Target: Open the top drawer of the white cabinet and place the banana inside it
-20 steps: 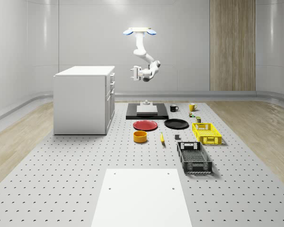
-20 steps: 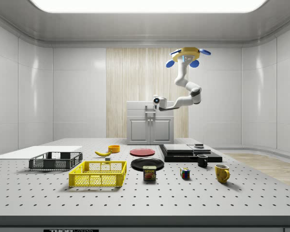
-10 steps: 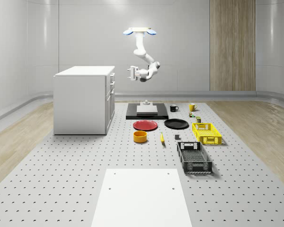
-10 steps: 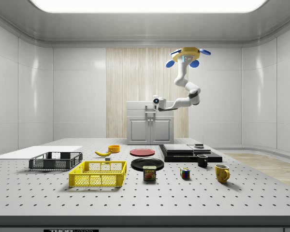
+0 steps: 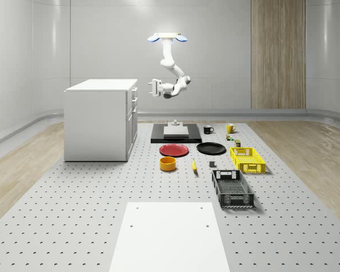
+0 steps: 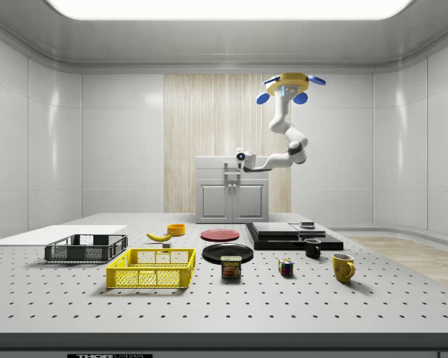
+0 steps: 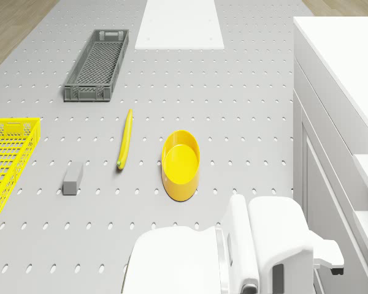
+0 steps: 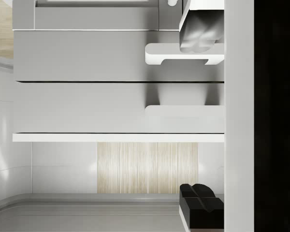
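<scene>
The banana [image 5: 194, 165] lies on the perforated table between a yellow bowl and a grey crate; I also see the banana [image 6: 159, 236] and the banana [image 7: 124, 139] flat on the table. The white cabinet [image 5: 99, 120] stands at the whole-scene view's left, all drawers shut. The drone [image 5: 167, 37] hovers high beside it, over the table's far end. My gripper [image 5: 152, 88] is open, level with the top drawer front and a short gap from it. In the wrist view the top drawer handle [image 8: 183, 110] lies between the spread fingers [image 8: 199, 200], not touched.
A yellow bowl [image 7: 180, 164], a grey crate [image 7: 97, 64], a yellow basket [image 7: 6, 159] and a small grey block [image 7: 73, 178] lie near the banana. Red plate [image 5: 174, 149], black plate [image 5: 211, 148] and a black slab [image 5: 175, 134] sit below the arm.
The gripper has moved toward the cabinet's front, to the whole-scene view's left, and stayed at about the same height. The drone has held its place. The banana has not moved.
</scene>
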